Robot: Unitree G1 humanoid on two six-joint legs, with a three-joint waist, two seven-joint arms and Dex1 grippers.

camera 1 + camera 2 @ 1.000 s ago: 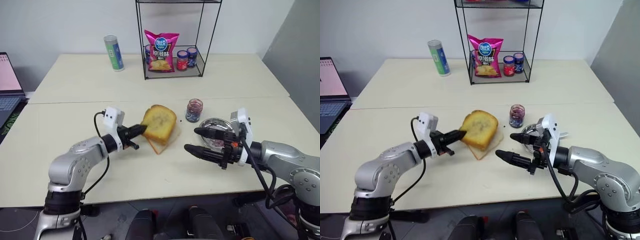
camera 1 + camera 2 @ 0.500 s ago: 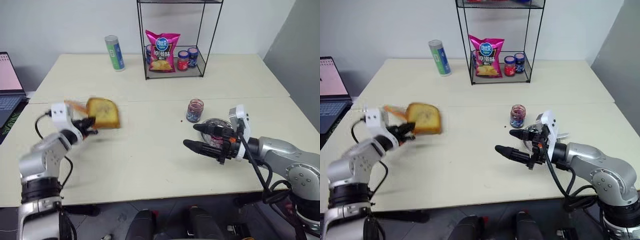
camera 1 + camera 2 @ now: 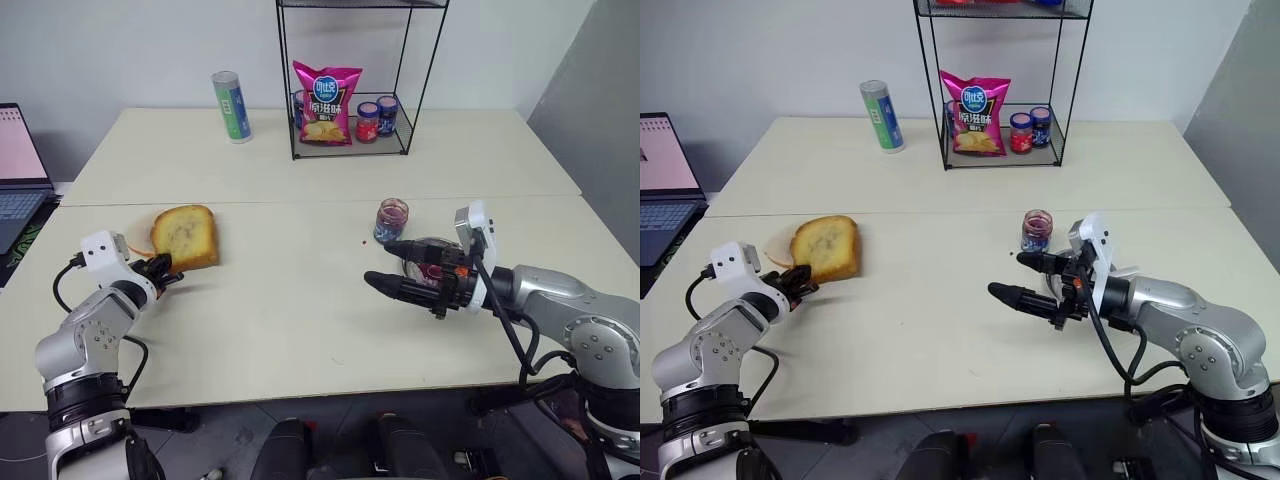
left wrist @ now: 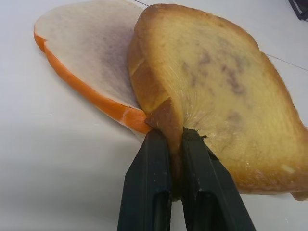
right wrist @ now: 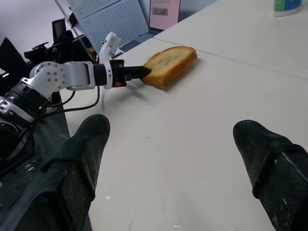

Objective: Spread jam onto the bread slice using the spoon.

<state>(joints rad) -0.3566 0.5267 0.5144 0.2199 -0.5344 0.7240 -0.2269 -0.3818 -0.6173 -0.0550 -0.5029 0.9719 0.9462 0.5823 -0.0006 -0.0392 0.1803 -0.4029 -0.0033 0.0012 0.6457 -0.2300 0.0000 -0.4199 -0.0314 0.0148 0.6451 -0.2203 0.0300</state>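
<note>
We see bread slice (image 4: 221, 106), golden, faint purple smears, corner pinched in left gripper (image 4: 175, 139) jaws, resting on worktop (image 3: 300, 300) at left.

Cream table (image 3: 300, 300): bread slice (image 3: 186, 236), jar (image 3: 389, 219), perhaps dish (image 3: 425, 249).

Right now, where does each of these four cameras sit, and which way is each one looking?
Left eye, right eye: on the head, looking forward and down over the table; both arms show.
Left wrist: along the left gripper, whose fingers pinch the bread slice beside a paler slice.
Right wrist: between the open right gripper fingers, across the table towards the left arm.
Shared: the bread slice appears in all.
</note>
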